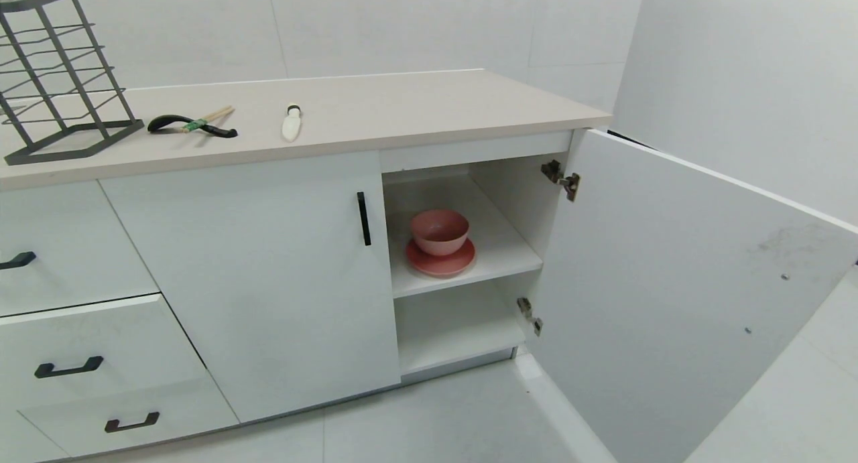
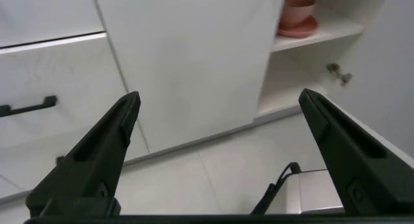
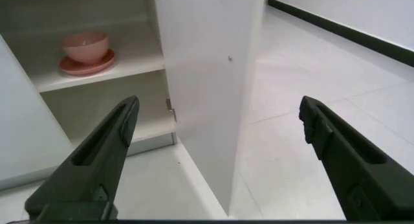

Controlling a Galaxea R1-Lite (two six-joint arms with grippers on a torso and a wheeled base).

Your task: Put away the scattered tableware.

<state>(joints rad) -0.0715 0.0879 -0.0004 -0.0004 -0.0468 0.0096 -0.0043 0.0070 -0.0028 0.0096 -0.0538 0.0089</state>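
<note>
Countertop [image 1: 402,108] has chopsticks [image 1: 218,113], black spoon [image 1: 171,122], white utensil [image 1: 291,123] to go; pink bowl [image 1: 439,230] and plate [image 1: 440,263] shelved; left gripper [image 2: 218,98], right gripper [image 3: 220,102] both spread, empty.

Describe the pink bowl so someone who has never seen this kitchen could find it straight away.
Under the beige countertop, the cabinet's right-hand door stands open. On the upper shelf inside sits the pink bowl, upright on a plate. The bowl is deep and paler; the plate beneath is flat and redder.
</note>
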